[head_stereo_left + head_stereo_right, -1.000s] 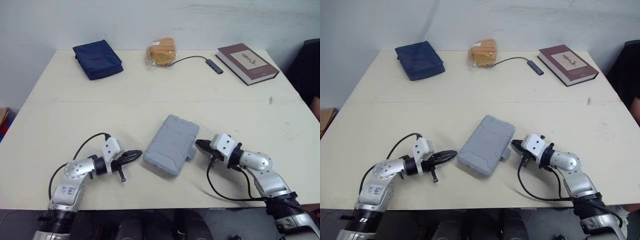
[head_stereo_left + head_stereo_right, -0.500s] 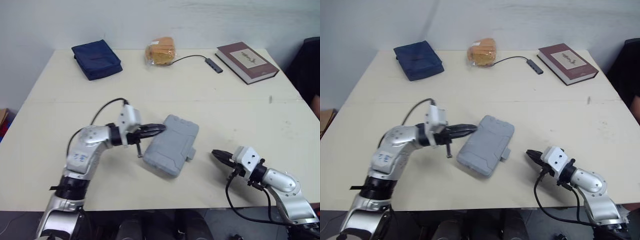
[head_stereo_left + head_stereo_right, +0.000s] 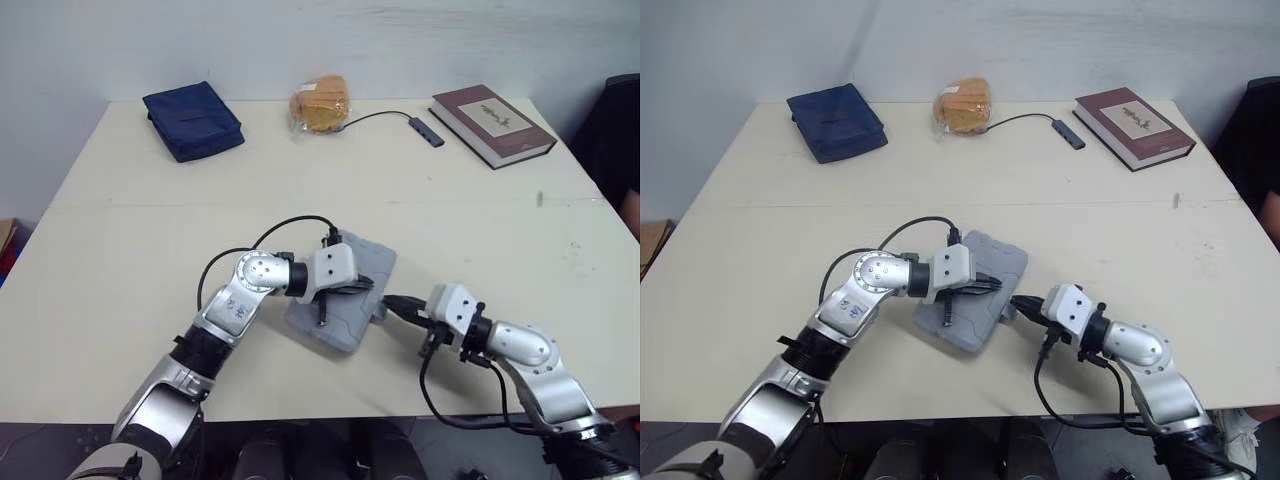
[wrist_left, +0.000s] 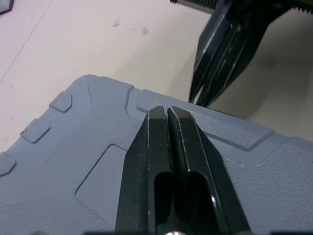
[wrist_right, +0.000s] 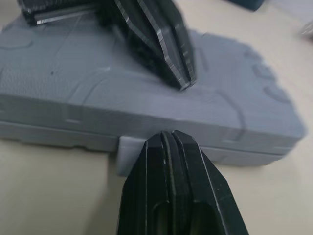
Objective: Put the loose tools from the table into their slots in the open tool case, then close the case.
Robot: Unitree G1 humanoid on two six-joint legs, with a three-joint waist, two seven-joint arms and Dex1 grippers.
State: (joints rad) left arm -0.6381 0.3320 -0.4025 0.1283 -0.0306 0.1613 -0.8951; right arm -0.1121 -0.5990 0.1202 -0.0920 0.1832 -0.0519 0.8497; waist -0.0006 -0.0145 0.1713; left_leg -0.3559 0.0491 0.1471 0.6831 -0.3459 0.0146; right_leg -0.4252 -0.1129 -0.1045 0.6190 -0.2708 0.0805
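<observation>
- Fingers of my right gripper (image 5: 168, 137) are clenched flat together on nothing, low over the table (image 3: 120, 250) near its front edge.
- Their tip points at the small tab (image 5: 128, 147) that sticks out of the case's right side; it is just beside the tab, and I cannot tell whether it touches.
- The grey case (image 3: 960, 330) lies shut, set at a slant on the table, front of centre.
- My left gripper (image 4: 164, 111) reaches across the lid from the left, jaws pressed together and empty, tips near the case's right edge, just above my right gripper's tip. Whether they press on the lid I cannot tell.
- Far side of the table, well apart from the case: a navy pouch (image 3: 193, 119) on the left, bagged bread (image 3: 321, 103) in the middle, a black cable (image 3: 428, 131) running from it, and a brown book (image 3: 492, 124) on the right.
</observation>
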